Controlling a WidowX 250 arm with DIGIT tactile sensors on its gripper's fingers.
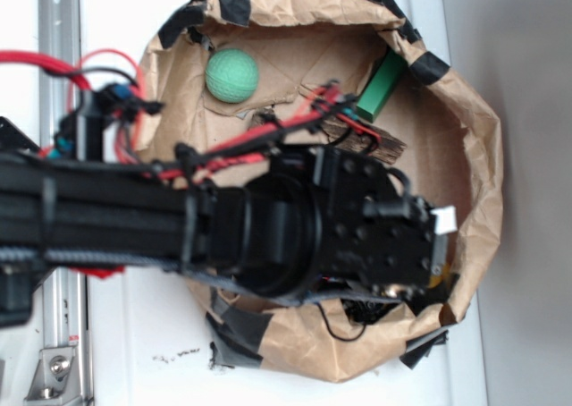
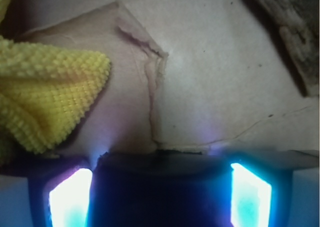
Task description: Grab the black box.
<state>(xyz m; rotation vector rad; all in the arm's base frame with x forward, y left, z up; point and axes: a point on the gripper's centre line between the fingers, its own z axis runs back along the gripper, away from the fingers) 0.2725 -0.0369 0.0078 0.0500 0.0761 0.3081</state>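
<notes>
Showing the hand (image 2: 160, 199) poised low over the floor of a brown paper basin (image 1: 475, 156), itself resting on the white bench (image 1: 134, 334).

Locating the black box (image 2: 160, 184) at the bottom of the wrist view, directly between the two glowing fingers (image 2: 70, 199). Spanning nearly the whole gap from one pad to the other, with its far edge lying crosswise to the line of approach. Showing no offset to either side, so needing no sideways correction by this judgement, only closure and lift.

Holding the fingers set about as wide as the box. Not permitting a firm reading of whether the pads are pressing on its sides or merely flanking them.

Hiding the box entirely beneath the wrist in the exterior view, near the lower right wall of the basin.

Noting a yellow cloth (image 2: 47, 99) just beyond the left finger, close enough to risk snagging. Noting a piece of rough wood (image 2: 295, 42) well apart at far right. Placing the green ball (image 1: 232, 75) and green block (image 1: 382, 86) across the basin, clear of the grasp. Leaving open room straight upward.
</notes>
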